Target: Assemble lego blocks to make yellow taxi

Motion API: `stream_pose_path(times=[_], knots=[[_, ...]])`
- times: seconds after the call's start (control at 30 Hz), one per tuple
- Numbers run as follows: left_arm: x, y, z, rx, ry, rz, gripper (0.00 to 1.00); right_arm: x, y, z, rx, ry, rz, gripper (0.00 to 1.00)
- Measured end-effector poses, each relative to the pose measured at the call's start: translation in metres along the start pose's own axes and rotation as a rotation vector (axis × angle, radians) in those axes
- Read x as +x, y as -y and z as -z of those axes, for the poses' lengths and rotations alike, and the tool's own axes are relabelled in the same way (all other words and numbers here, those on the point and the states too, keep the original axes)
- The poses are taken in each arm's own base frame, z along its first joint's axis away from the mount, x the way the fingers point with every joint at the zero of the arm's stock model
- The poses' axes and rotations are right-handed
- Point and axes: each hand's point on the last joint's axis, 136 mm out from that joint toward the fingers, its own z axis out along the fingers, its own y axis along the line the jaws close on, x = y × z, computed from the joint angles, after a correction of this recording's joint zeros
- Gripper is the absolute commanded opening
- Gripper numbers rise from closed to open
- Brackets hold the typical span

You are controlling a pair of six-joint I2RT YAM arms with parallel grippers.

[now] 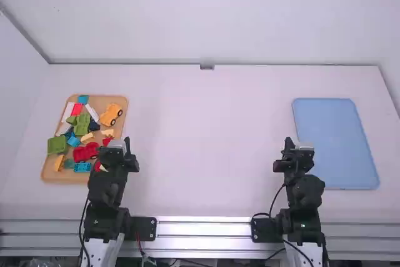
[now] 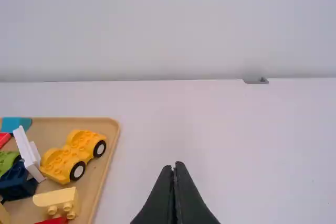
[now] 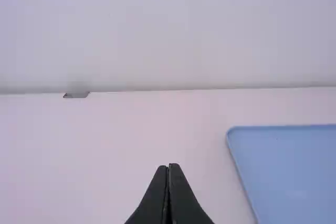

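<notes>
Overall, white table (image 1: 206, 154), pale wall (image 1: 219, 17) beyond; left tool (image 1: 127, 142), right tool (image 1: 289, 142) both closed.

The left arm (image 1: 106, 186) has blocky and rounded black joints above a smooth white link (image 1: 105, 253), with a thin black cable (image 1: 81, 220) down its side. The right arm (image 1: 305, 195) matches in black and white, with its own curving black cable (image 1: 275, 198). The left gripper (image 1: 127, 142) and right gripper (image 1: 288, 142) are black, with slim fingers (image 2: 159, 203) tapering to pointed tips
</notes>
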Motion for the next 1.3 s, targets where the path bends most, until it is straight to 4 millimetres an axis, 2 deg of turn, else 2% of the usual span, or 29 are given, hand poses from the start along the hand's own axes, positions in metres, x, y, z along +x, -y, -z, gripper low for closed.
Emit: stream_pose_path(times=[0.23,0.47,0.57,0.77,1.07,1.2,1.3], knots=[[0.0,0.0,0.0,0.0,-0.002,0.0,0.03,0.001,-0.001,0.0,-0.007,-0.003,0.003,0.03],[0.011,0.0,-0.003,0.0,-0.058,0.0,0.09,0.011,-0.006,-0.003,-0.037,-0.076,0.022,0.09],[0.008,0.0,-0.004,0.001,-0.071,0.0,0.13,0.006,-0.01,-0.004,-0.059,-0.095,0.031,0.13],[-0.009,0.0,-0.006,0.001,-0.086,0.004,0.22,-0.019,-0.02,-0.008,-0.121,-0.129,0.061,0.22],[-0.015,-0.013,-0.014,-0.082,-0.175,0.059,0.37,-0.056,-0.048,-0.024,-0.268,-0.164,0.098,0.37],[-0.019,-0.014,-0.021,-0.093,-0.219,0.071,0.46,-0.068,-0.07,-0.034,-0.379,-0.195,0.152,0.46],[-0.025,-0.013,-0.029,-0.092,-0.248,0.079,0.52,-0.071,-0.097,-0.042,-0.504,-0.222,0.208,0.52]])
